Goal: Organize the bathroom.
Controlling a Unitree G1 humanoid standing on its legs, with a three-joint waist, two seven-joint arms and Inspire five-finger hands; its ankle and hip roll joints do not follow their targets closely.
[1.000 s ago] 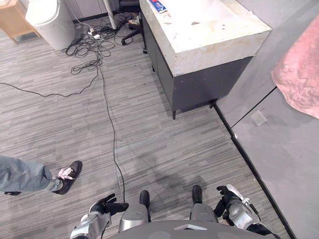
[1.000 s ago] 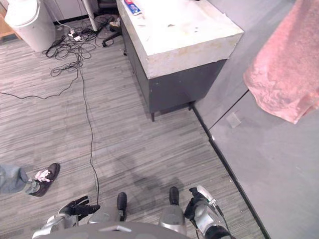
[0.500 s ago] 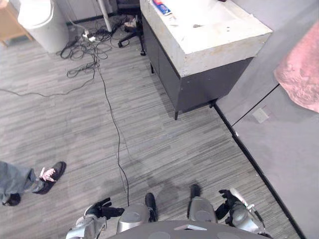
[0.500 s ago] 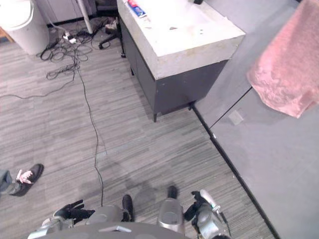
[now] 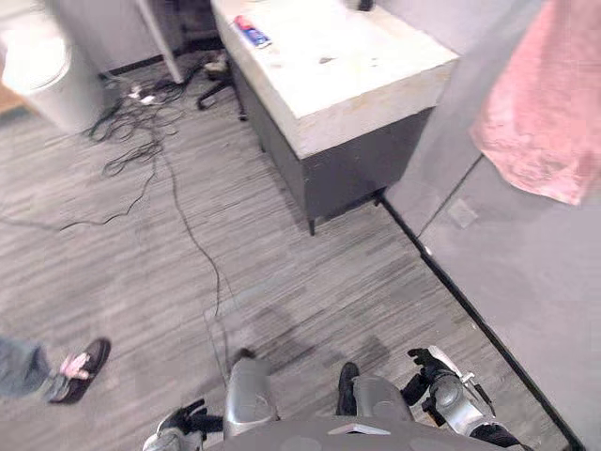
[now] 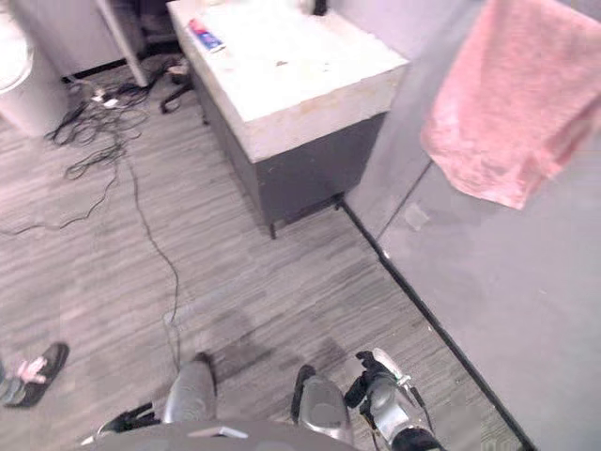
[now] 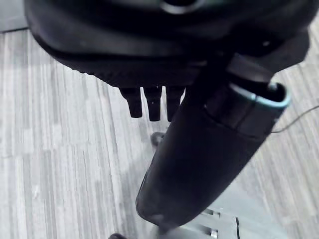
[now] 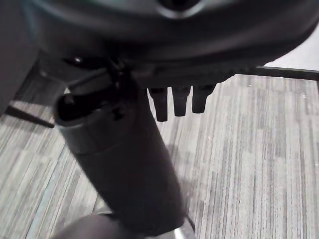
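Hanging low with fingers relaxed and holding nothing, the left hand [image 5: 183, 420] and right hand [image 5: 434, 378] flank open wood-look floor [image 5: 310, 282]. Ahead stands one vanity tabletop [image 5: 329, 66] carrying one toothpaste tube [image 5: 252, 31]; one pink towel [image 5: 535, 103] hangs on the wall at right.

A pink towel [image 6: 502, 113] hangs on the wall beside the white-topped vanity [image 6: 282, 70].

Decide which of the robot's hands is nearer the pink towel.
Right. The right hand hangs low beside the wall below the pink towel; the left hand is on the other side of the body, farther away.
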